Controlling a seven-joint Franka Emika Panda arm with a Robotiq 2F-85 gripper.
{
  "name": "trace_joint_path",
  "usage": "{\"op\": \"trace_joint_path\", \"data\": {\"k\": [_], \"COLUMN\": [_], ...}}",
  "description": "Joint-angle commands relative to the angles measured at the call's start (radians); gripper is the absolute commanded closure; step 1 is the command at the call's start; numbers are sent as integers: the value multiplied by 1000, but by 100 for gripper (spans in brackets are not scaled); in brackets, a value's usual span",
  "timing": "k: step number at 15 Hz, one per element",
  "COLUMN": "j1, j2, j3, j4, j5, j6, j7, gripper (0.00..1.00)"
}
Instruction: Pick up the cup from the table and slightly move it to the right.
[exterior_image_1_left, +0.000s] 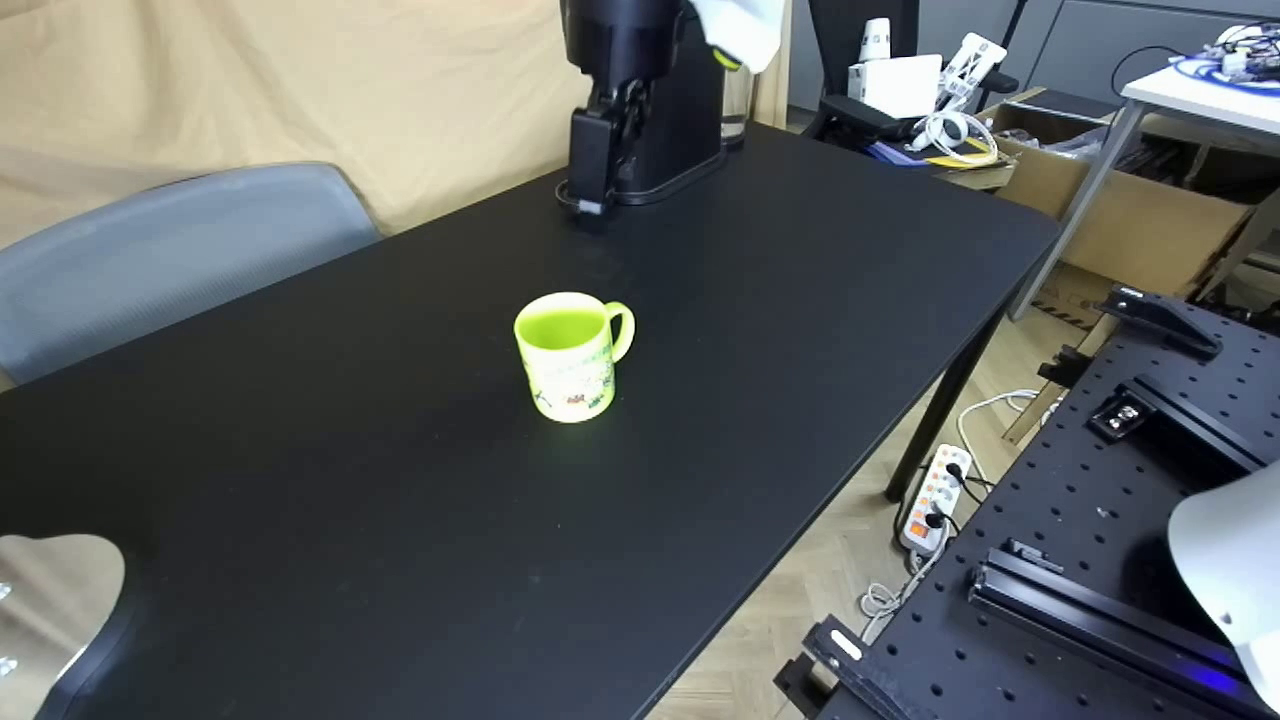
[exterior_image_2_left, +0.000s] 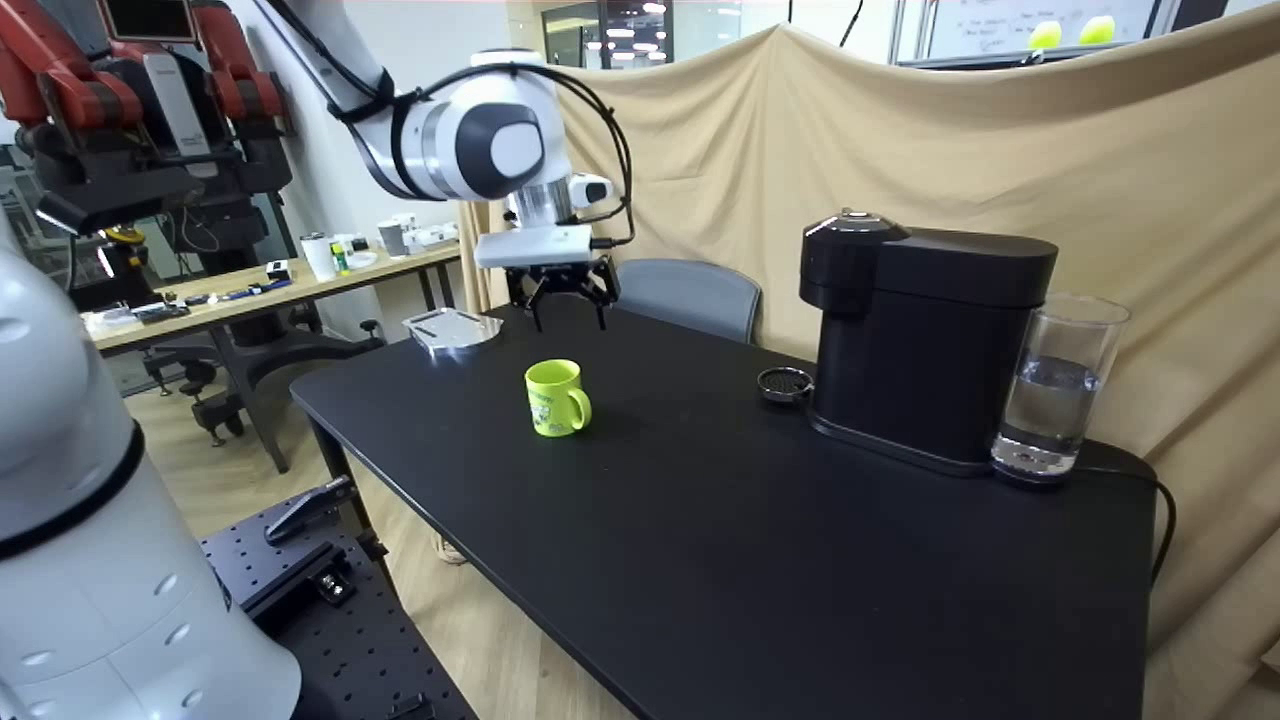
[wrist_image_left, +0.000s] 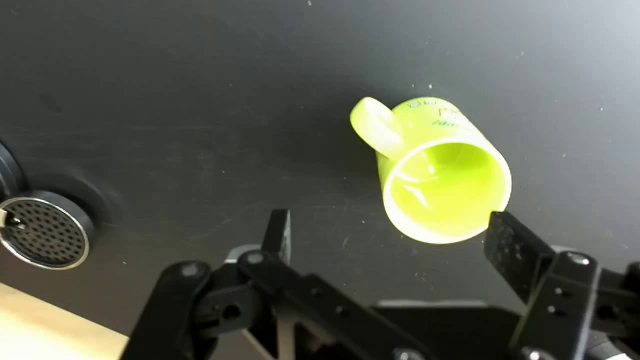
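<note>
The cup (exterior_image_1_left: 568, 370) is a lime-green mug standing upright on the black table (exterior_image_1_left: 400, 560). It also shows in an exterior view (exterior_image_2_left: 553, 400) and in the wrist view (wrist_image_left: 445, 192), where I look down into its mouth. Its handle points to the upper left in the wrist view. My gripper (exterior_image_2_left: 570, 325) is open and empty, above the table and apart from the cup. In the wrist view the fingers (wrist_image_left: 387, 214) are spread wide, and the right fingertip overlaps the cup's rim in the picture. In an exterior view the gripper (exterior_image_1_left: 592, 205) shows edge-on behind the cup.
A black coffee machine (exterior_image_2_left: 920, 350) stands on the table with a glass of water (exterior_image_2_left: 1050, 410) beside it. A small round drip tray (exterior_image_2_left: 785, 384) sits at its front. A shiny metal plate (exterior_image_2_left: 452, 328) lies at the far end. A grey chair (exterior_image_2_left: 690, 295) stands behind the table.
</note>
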Motion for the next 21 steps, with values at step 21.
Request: {"op": "trace_joint_path", "data": {"k": [21], "j1": [-161], "j2": [433], "j3": [192], "j4": [385], "j5": [20], "j6": [-77], "j7": [-226], "gripper": [0]}}
